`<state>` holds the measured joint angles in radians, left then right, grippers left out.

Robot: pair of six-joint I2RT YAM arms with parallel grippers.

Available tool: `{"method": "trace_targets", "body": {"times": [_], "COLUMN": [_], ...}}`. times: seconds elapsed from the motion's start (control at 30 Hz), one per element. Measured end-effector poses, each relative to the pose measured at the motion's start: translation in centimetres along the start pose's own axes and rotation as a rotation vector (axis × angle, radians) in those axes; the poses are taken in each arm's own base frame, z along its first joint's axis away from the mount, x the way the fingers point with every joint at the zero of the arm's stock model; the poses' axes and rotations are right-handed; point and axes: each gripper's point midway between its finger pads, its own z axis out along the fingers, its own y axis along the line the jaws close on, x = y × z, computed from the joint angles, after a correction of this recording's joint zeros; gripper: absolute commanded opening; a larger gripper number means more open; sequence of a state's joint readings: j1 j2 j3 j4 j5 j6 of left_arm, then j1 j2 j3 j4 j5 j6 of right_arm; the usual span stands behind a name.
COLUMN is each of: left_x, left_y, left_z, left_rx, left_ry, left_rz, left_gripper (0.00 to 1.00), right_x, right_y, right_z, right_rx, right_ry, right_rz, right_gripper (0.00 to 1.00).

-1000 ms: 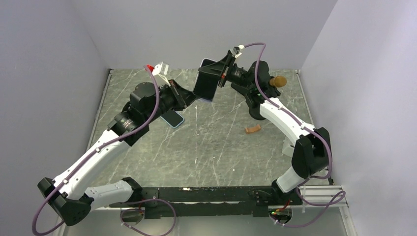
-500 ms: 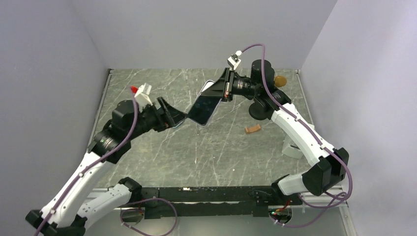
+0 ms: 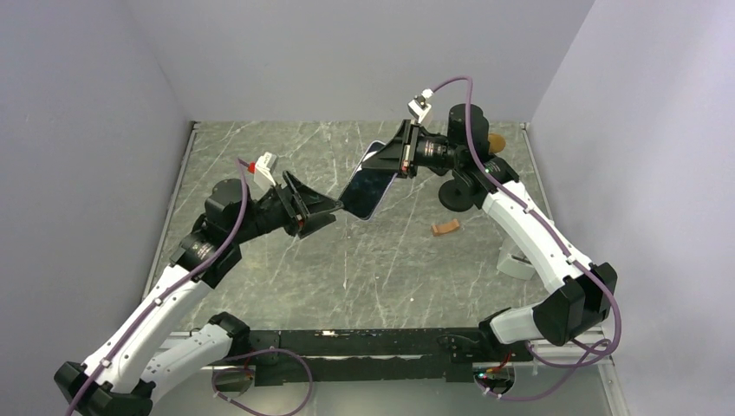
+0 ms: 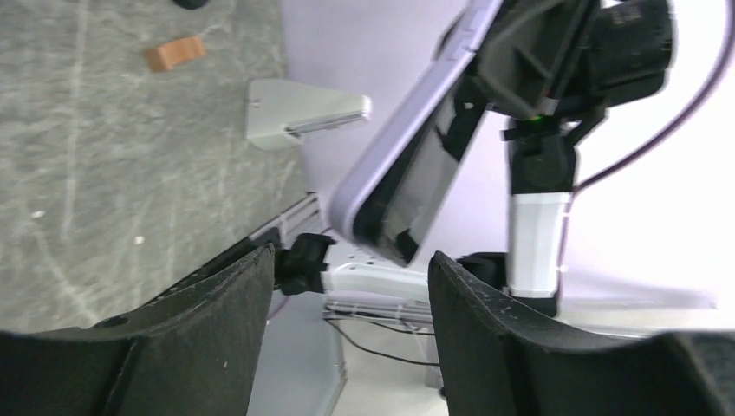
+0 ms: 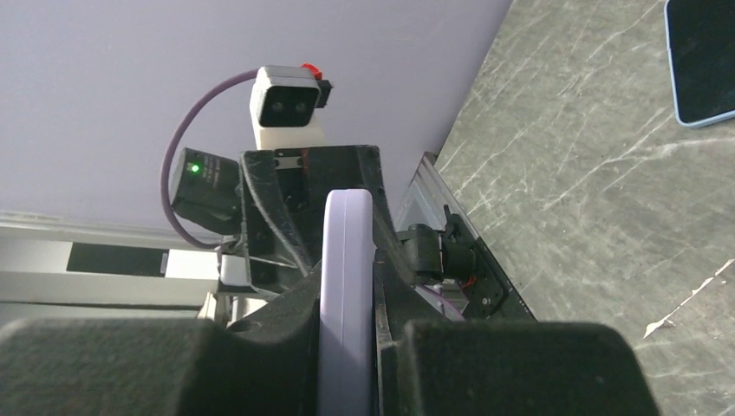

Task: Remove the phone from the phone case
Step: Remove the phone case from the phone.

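The lavender phone case hangs tilted above the middle of the table, with my right gripper shut on its upper end. The phone appears as a dark glossy face inside the case, turned toward my left arm. In the right wrist view the case's edge is pinched between the two fingers of the right gripper. My left gripper is open, just short of the case's lower corner and not touching it. In the left wrist view that corner hangs above the gap of the left gripper.
A flat dark-screened slab with a light blue rim lies on the table. A small brown piece and a white stand sit on the right side. A brown knob stands at the back right. Walls close off the left, back and right.
My left gripper went from shut to open and drew back from the case's corner. The right arm swung the case lower and tilted it toward the left gripper.
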<state>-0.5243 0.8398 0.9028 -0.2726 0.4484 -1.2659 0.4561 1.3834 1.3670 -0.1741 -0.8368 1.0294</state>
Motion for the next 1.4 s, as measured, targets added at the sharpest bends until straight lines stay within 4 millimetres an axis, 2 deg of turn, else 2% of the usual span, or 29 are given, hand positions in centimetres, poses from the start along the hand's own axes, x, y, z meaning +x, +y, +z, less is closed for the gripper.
{"method": "trace_targets", "body": {"times": [0.17, 0.37, 0.8, 0.97, 1.1, 1.27, 1.4], "left_x": [0.2, -0.2, -0.4, -0.5, -0.5, -0.5, -0.3], "left_y": [-2.6, -5.2, -6.0, -6.4, -6.1, -5.7, -5.3], "left_z": [-0.4, -0.6, -0.1, 0.2, 0.8, 1.9, 2.6], "left_rx": [0.093, 0.194, 0.24, 0.259, 0.253, 0.243, 0.222], "left_ry": [0.0, -0.009, 0.005, 0.007, 0.022, 0.055, 0.084], "left_rz": [-0.02, -0.04, -0.071, -0.066, -0.069, -0.073, -0.068], "left_gripper": [0.7, 0.69, 0.71, 0.69, 0.62, 0.48, 0.23], "right_x": [0.1, -0.1, -0.8, -0.7, -0.5, -0.3, 0.0], "right_y": [-0.1, 0.2, 1.1, 1.1, 1.0, 1.1, 1.3], "right_z": [0.0, -0.1, -0.2, -0.1, -0.1, 0.1, 0.3], "right_rx": [0.003, -0.007, -0.041, -0.058, -0.066, -0.086, -0.102], "right_ry": [0.002, -0.001, -0.019, -0.018, -0.014, 0.001, 0.025], "right_rz": [0.003, 0.009, 0.026, 0.037, 0.04, 0.032, 0.023], "right_gripper": [0.0, 0.0, 0.0, 0.0, 0.0, 0.0, 0.0]}}
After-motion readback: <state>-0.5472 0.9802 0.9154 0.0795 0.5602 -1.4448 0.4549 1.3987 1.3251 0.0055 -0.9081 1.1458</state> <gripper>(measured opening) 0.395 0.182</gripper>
